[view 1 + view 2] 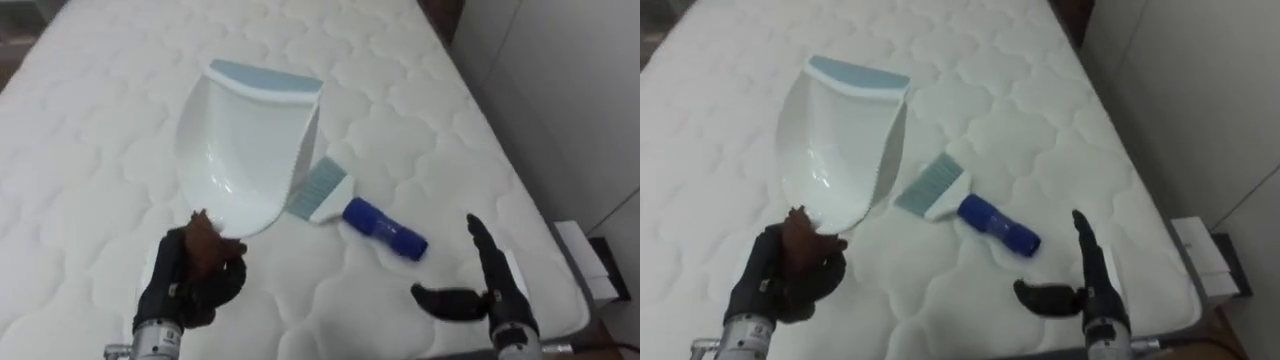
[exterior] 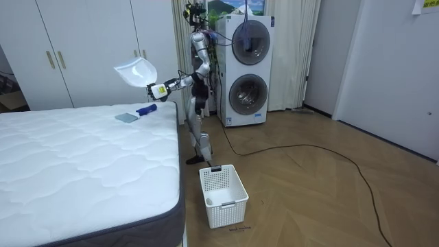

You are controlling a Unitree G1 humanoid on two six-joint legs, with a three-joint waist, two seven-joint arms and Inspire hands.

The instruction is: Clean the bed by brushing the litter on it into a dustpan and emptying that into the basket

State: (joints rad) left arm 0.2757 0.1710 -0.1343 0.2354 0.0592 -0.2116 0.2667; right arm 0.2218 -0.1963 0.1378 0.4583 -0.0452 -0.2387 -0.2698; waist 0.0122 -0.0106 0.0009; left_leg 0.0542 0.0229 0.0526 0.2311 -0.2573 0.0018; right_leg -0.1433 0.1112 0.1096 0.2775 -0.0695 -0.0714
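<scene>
A white dustpan [image 1: 245, 150] with a pale blue lip is lifted above the white quilted mattress [image 1: 90, 130]; my left hand [image 1: 192, 275] is shut on its handle at the near end. In the room view the dustpan [image 2: 136, 71] is raised over the bed's corner. A small brush [image 1: 370, 212] with a blue handle and pale bristles lies on the mattress just right of the pan. My right hand [image 1: 480, 285] hovers open near the brush's handle end, thumb spread, touching nothing.
The mattress's right edge [image 1: 545, 250] runs close by my right hand. I stand at the bed's corner beside stacked washing machines [image 2: 247, 68]. A white laundry basket [image 2: 223, 195] sits on the wooden floor by the bed; white wardrobes [image 2: 82, 48] line the wall.
</scene>
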